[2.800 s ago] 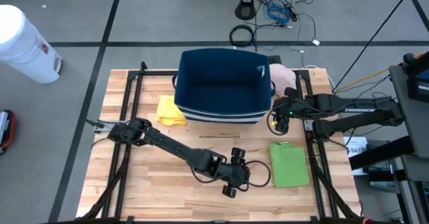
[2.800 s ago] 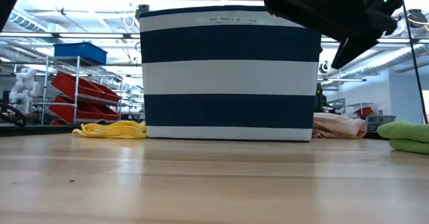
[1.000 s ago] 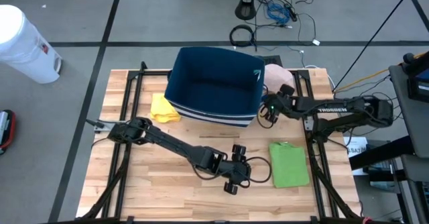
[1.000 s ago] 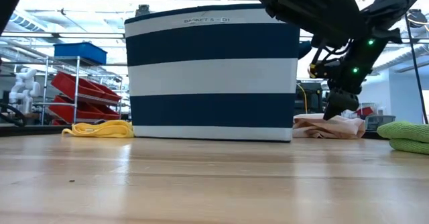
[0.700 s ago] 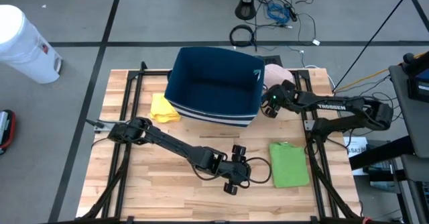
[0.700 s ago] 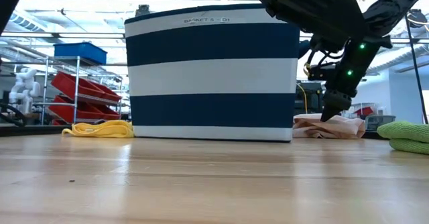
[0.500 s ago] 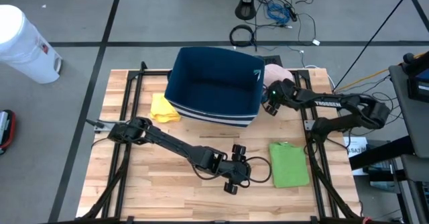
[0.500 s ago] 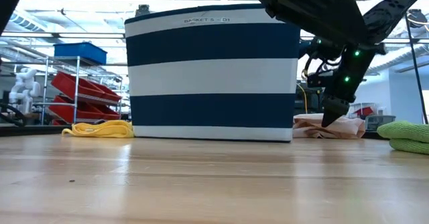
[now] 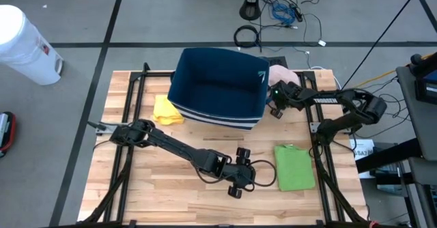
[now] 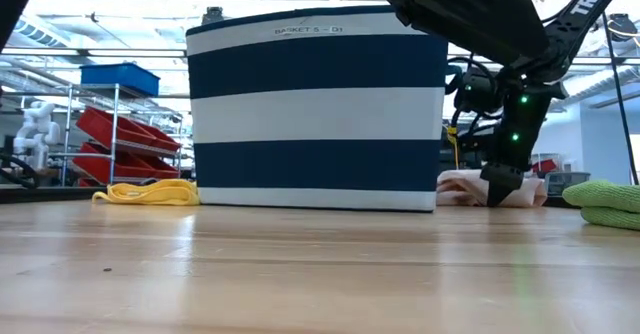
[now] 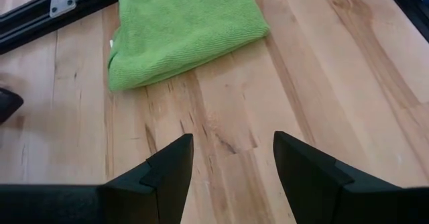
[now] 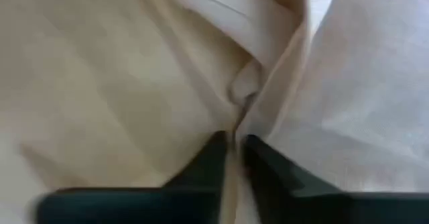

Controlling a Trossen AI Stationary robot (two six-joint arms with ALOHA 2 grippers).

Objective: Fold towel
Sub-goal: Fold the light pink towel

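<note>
High view: the right gripper [image 9: 276, 100] sits down on the pale pink towel [image 9: 281, 75], which lies crumpled just beside the far right corner of the striped basket [image 9: 220, 87], against the basket's right wall. In the right wrist view its fingertips [image 12: 216, 158] are pinched nearly together on a raised fold of that cloth [image 12: 134, 70], so the towel lies directly under and between them, no reach left to make. The left gripper [image 9: 235, 180], jaws spread and empty, waits well in front of the basket, near a folded green towel [image 9: 295, 166]; the right arm is plainly nearer. Closing on the towel looks the likely next move.
</note>
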